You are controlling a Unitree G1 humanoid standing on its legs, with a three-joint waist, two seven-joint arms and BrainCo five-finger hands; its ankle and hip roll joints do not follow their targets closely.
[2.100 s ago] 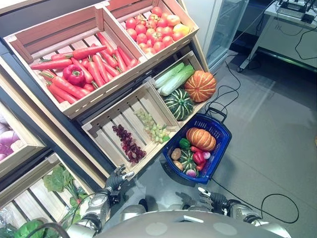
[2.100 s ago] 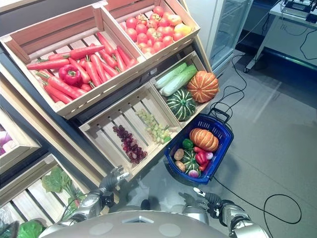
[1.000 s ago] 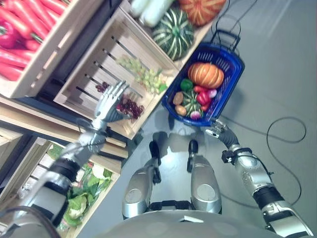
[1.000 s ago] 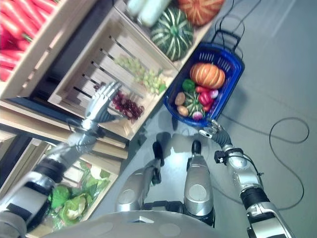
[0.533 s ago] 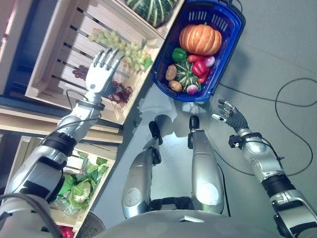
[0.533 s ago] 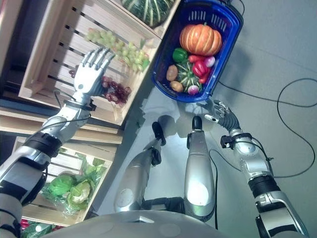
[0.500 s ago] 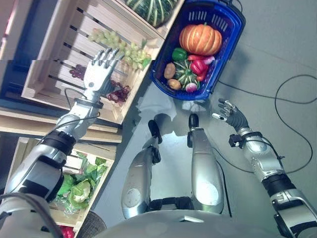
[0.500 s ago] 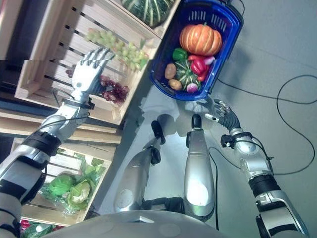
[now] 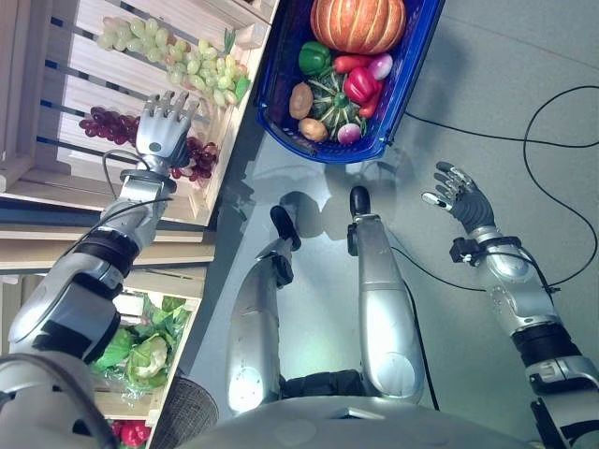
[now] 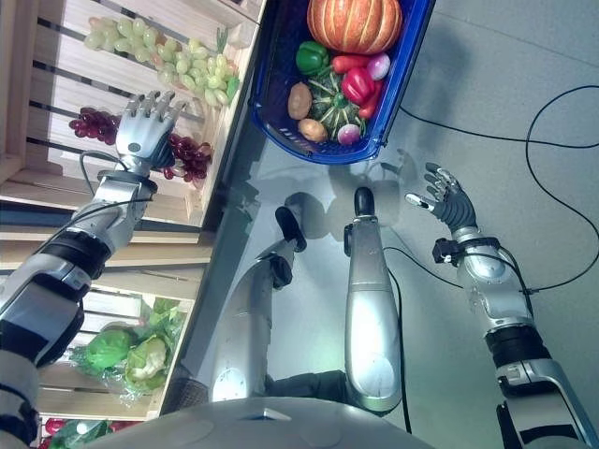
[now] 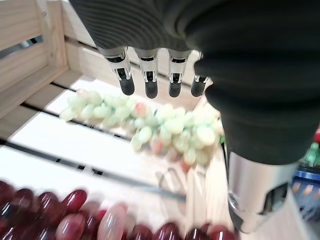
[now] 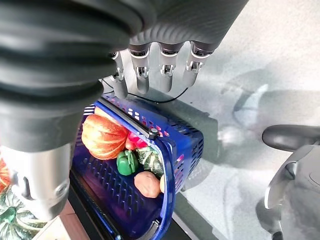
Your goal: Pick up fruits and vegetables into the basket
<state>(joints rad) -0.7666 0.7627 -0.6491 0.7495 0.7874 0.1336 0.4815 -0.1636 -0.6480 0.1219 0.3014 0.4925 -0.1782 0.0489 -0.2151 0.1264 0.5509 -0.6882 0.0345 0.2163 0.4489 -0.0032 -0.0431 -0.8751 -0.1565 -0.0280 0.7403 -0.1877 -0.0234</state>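
I see the wooden crate (image 9: 37,140) as the biggest thing here, and my left hand (image 9: 161,136) is reaching into it. The fingers of this hand are straight and spread, and they hold nothing. In the left wrist view the dark fingertips (image 11: 150,90) point out over the crate slats.

The blue basket (image 10: 271,103) stands on the grey floor (image 9: 524,56), beside the crate and well apart from both hands. My right hand (image 10: 447,208) hangs over the floor, on the near side of the basket, with the palm open and the fingers relaxed and a little apart; it carries nothing. In the right wrist view the basket lies just past these fingertips.

Inside the basket, the orange pumpkin (image 9: 358,22) is the largest item. Near it lie a small striped green squash (image 9: 329,94), a red pepper (image 9: 361,84), a green pepper (image 9: 314,58), a potato (image 9: 301,99) and a small pink-and-white radish (image 9: 349,134).

The green grapes (image 9: 182,58) lie in the crate beyond the left fingertips, not touched by them. The red grapes (image 9: 108,124) are the closest fruit to the left hand: the bunch runs under and beside the palm, with part of it showing on each side of the hand. I cannot tell if the palm touches the bunch.
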